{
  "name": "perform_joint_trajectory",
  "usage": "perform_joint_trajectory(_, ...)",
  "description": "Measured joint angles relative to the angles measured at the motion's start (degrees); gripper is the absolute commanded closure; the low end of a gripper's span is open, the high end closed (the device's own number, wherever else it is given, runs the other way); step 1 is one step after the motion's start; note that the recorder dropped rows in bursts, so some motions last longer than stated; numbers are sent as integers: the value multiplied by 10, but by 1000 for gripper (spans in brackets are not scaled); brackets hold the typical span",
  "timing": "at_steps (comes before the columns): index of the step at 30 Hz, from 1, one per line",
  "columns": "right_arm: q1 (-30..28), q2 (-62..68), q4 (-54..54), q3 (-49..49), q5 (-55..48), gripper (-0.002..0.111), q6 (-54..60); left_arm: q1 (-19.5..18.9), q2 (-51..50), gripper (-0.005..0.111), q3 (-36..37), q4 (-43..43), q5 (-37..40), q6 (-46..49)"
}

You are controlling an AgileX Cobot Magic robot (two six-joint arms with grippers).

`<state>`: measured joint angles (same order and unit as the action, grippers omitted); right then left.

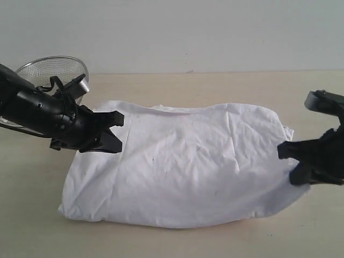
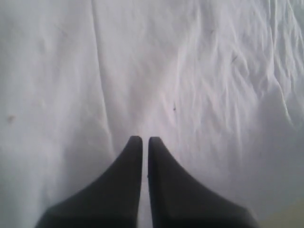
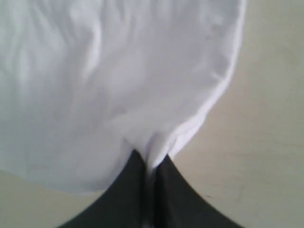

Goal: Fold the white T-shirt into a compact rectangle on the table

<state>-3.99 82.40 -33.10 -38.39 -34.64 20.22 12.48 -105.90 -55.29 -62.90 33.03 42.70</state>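
Note:
The white T-shirt [image 1: 183, 166] lies spread out and lightly creased across the middle of the table [image 1: 215, 86], with no lettering showing. My left gripper [image 1: 119, 131] sits over its upper left part. In the left wrist view that gripper [image 2: 145, 139] is shut over flat cloth [image 2: 190, 71], and no fold is gathered between its tips. My right gripper [image 1: 289, 164] is at the shirt's right edge. The right wrist view shows it [image 3: 151, 159] shut on a pinched fold of the shirt's hem [image 3: 190, 128], with bare table [image 3: 266, 142] beside it.
A silver wire-mesh bowl [image 1: 54, 67] stands at the back left, partly hidden behind my left arm [image 1: 43, 110]. Bare tabletop runs along the front edge and behind the shirt. A pale wall closes the back.

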Motion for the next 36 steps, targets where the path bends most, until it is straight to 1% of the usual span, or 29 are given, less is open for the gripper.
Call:
perform_joint_trajectory(3,0,0,-158,-41,-35,108,107,0,-2,102,0,0,0,4)
perform_joint_trajectory(5,3,1,-204,-64,-55,108,137,0,-2,102,0,0,0,4)
perform_joint_trajectory(7,23,1,-224,-79,-59,108,147,0,-2,102,0,0,0,4)
perform_joint_trajectory(8,44,1,-227,-82,-50,108,150,0,-2,102,0,0,0,4)
perform_joint_trajectory(16,144,14,-244,-87,14,108,151,0,-2,102,0,0,8,4)
perform_joint_trajectory(19,183,50,-257,-109,30,108,153,0,-2,102,0,2,14,4)
perform_joint_trajectory(24,224,95,-267,-154,34,108,154,0,18,102,1,14,10,-6)
perform_joint_trajectory(26,237,110,-273,-173,35,108,154,-1,30,102,2,32,5,-22)
perform_joint_trajectory(29,256,132,-275,-202,36,108,154,-15,48,102,8,82,3,-63)
perform_joint_trajectory(30,268,148,-276,-220,35,108,154,-26,62,102,13,125,1,-100)
perform_joint_trajectory(32,282,174,-278,-245,32,108,154,-42,85,102,23,166,0,-131)
perform_joint_trajectory(36,313,221,-283,-286,23,108,157,-60,141,102,46,182,-1,-143)
